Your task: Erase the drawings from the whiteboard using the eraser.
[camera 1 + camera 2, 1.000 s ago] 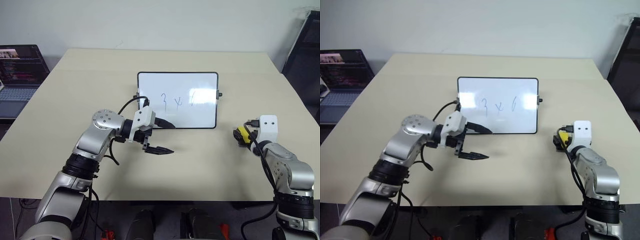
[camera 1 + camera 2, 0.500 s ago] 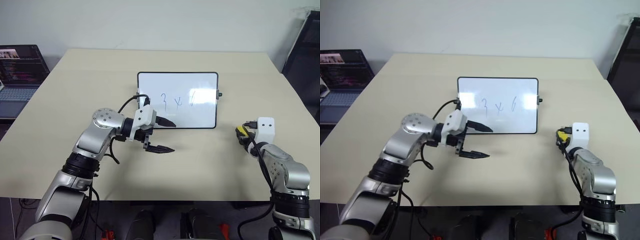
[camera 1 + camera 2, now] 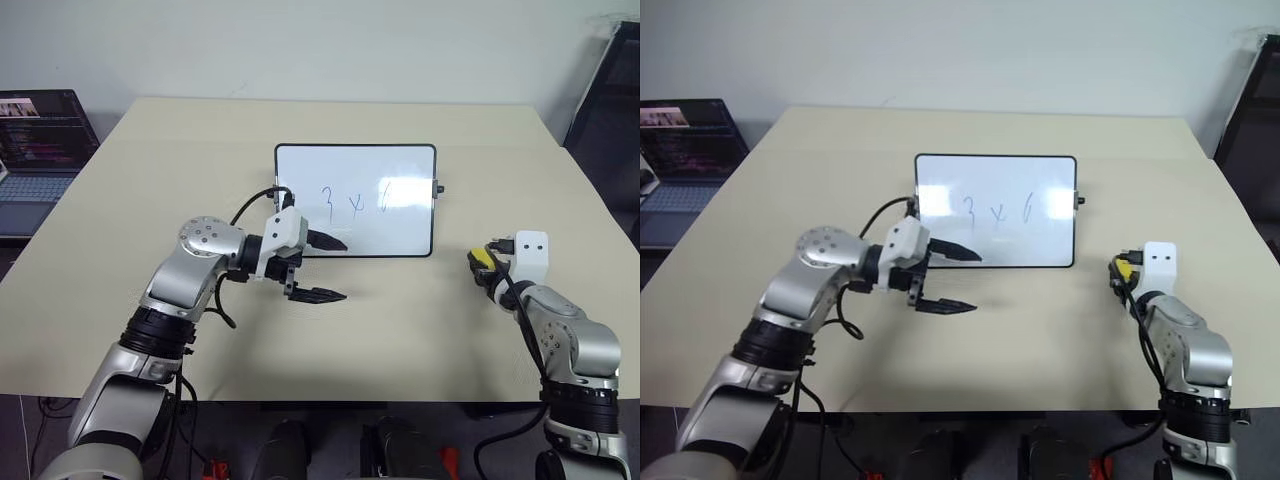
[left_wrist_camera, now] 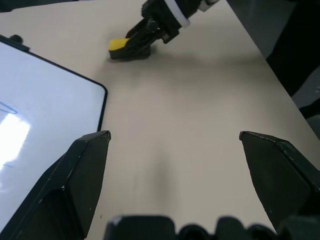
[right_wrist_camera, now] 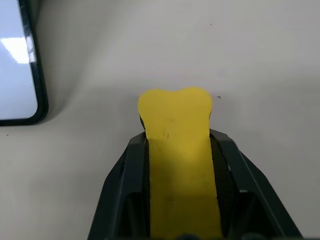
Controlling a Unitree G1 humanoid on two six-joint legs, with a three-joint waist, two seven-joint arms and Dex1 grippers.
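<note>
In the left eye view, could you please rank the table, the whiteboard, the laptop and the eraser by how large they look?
1. The table, by far.
2. The whiteboard.
3. The laptop, cut off by the picture's edge, so its full size is unsure.
4. The eraser, a small yellow block in the right gripper.

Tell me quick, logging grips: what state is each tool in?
Left tool: open, holding nothing.
Right tool: closed on the small yellow block eraser.
</note>
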